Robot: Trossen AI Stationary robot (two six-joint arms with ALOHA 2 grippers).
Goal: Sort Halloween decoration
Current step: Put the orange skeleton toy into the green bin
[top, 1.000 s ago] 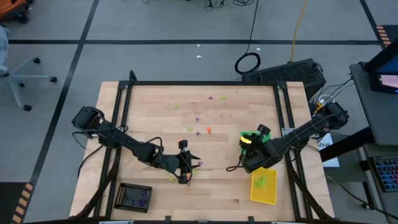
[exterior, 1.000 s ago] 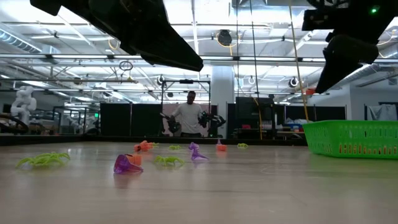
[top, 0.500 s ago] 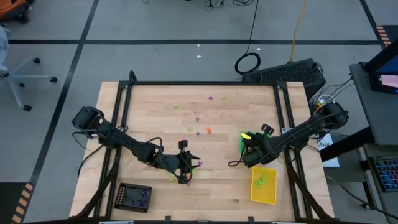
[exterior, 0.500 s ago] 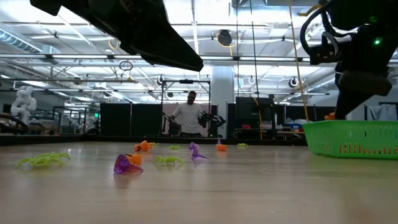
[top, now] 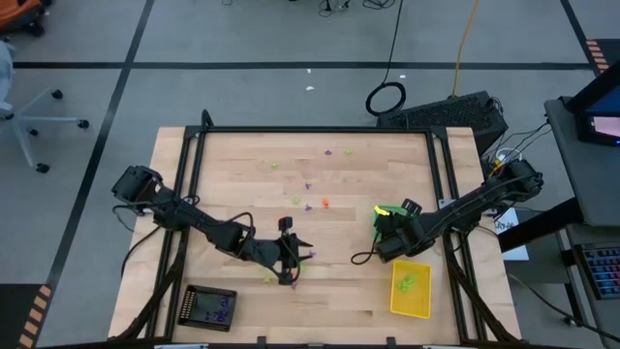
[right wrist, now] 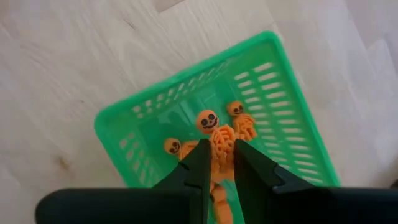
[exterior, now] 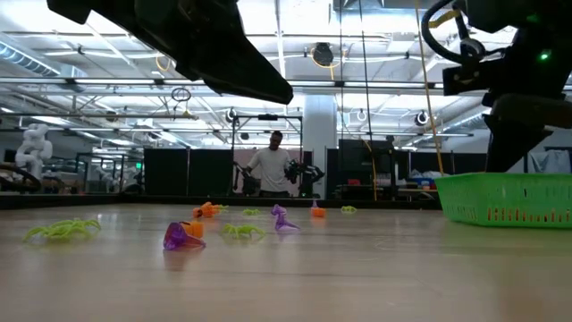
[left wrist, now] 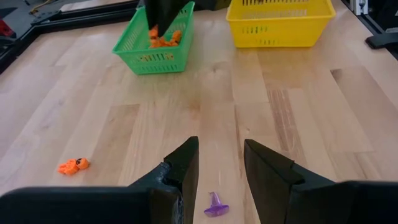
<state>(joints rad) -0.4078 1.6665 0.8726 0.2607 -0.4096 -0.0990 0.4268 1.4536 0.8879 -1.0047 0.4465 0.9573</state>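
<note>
Broad wooden table filling the middle of the high view, framed by black rails. At lower right of that view, a yellow tray with lime pieces inside; just above it, a green tray, mostly covered by the right arm; at lower left, a black tray. Right gripper poised over the green tray, closed on an orange skeleton pinched at the torso, with more orange figures lying below in the tray. Left gripper low over the bare wood left of centre, fingers apart and empty, a purple trinket on the table between them. Scattered Halloween decoration across the upper middle of the table: orange, purple, lime bits well apart. Likely featherweight, stiff moulded plastic, thin-limbed and prone to skidding or flipping; best pinched across the thickest part of the body, not by a leg.
</note>
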